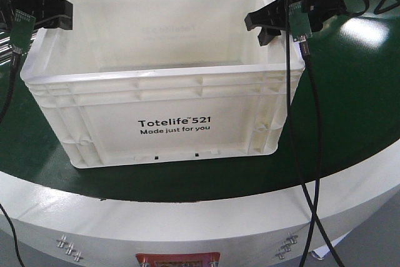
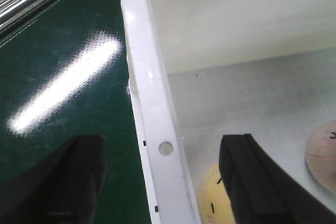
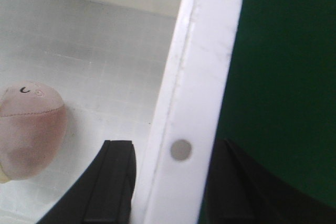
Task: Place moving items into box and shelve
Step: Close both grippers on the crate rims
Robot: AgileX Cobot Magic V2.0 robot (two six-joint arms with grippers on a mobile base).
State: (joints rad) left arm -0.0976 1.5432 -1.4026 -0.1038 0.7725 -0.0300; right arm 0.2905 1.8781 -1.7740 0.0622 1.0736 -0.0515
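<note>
Loosely left gripper (image 2: 165,182) straddles box (image 1: 175,154); right gripper (image 3: 176,182) clamps.

Bright, even overhead light. Strong glare streak on green table (image 2: 63,87) in left wrist view; another patch upper right in front view. White crate (image 1: 169,60) interior nearly washed out. Wrist views soft; right gripper's fingers (image 3: 113,182) blurred. Faint shadow beside pink ball (image 3: 29,129).

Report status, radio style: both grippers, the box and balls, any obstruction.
Left gripper open, astride box left rim. Right gripper astride right rim, grip unclear. Pink ball and cream ball inside box. No obstruction seen.
</note>
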